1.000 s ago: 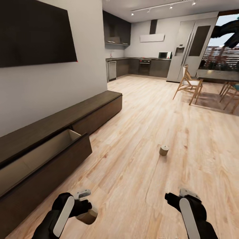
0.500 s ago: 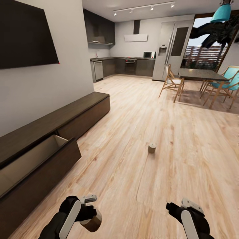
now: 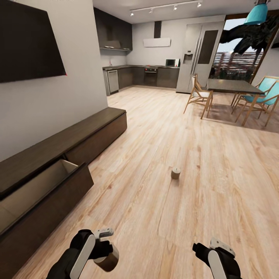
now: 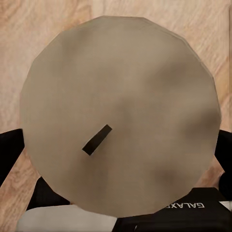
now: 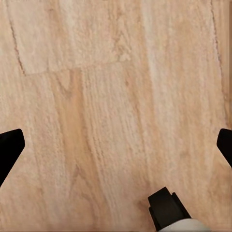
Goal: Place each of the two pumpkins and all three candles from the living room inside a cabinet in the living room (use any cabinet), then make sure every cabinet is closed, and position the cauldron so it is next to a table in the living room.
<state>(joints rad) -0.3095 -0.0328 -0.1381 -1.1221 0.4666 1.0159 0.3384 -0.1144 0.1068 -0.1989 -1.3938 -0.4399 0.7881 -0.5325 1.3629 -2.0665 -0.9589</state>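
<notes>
Left tool (image 3: 105, 254) around 1 candle (image 3: 107, 261); another candle (image 3: 176, 173) far ahead.

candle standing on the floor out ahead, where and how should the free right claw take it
Grip the candle across its round side wall, coming down from above. It stands upright on the bare wood floor, apart from anything else. The right claw looks open and empty, so it probably fits around the stubby cylinder.
</notes>
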